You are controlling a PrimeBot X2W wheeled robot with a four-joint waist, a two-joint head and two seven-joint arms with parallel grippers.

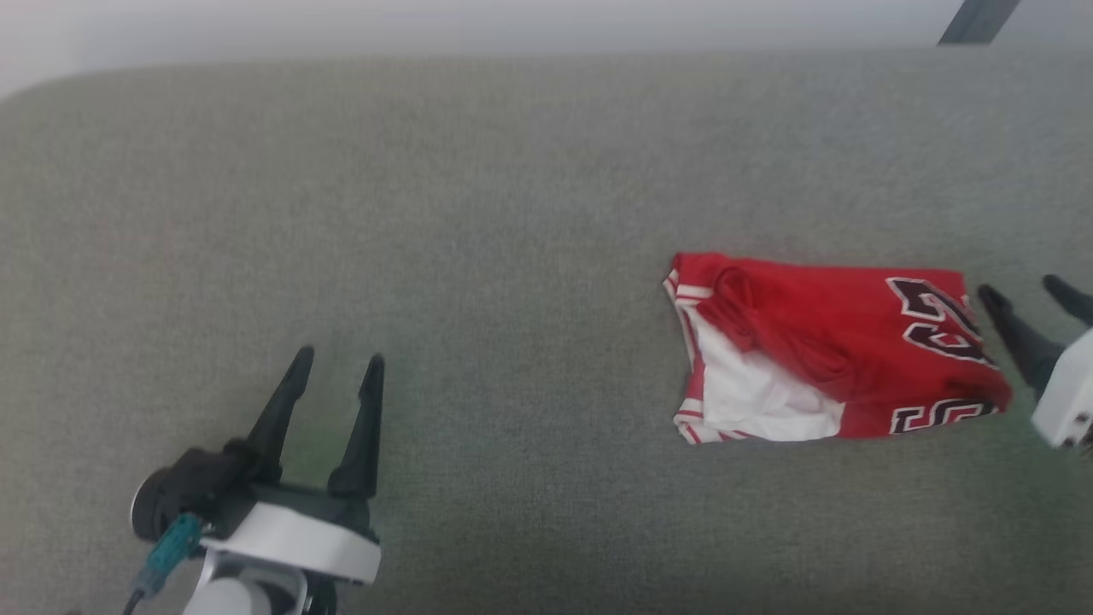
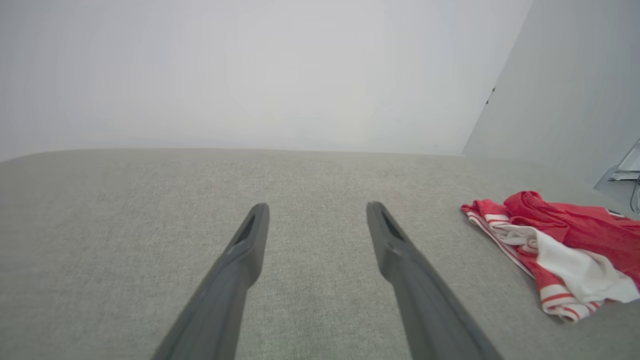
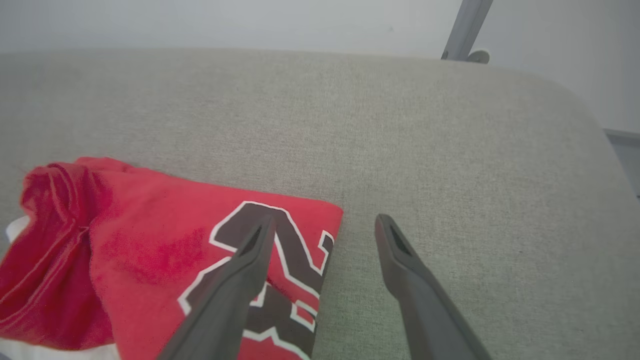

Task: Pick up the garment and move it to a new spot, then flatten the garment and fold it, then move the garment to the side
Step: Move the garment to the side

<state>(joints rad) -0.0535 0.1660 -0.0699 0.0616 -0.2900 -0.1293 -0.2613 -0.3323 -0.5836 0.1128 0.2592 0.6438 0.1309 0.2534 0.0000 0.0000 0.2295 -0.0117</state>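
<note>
The garment [image 1: 832, 359], a red jersey with a white panel, striped trim and dark maroon lettering, lies folded in a compact bundle on the grey cushioned surface [image 1: 478, 222], right of centre. My right gripper [image 1: 1029, 295] stands open just past its right edge; in the right wrist view its left finger hovers over the lettering of the garment [image 3: 150, 260] and the other over bare fabric, right gripper [image 3: 325, 225] empty. My left gripper [image 1: 340, 359] is open and empty at the lower left, far from the jersey. The left wrist view has the garment [image 2: 560, 250] off to the right of the left gripper [image 2: 316, 207].
The grey surface ends at a rounded back edge against a pale wall [image 1: 427, 26]. A dark metal post [image 1: 978, 19] stands beyond the back right corner. A pale object [image 2: 622, 172] sits off the surface's right side.
</note>
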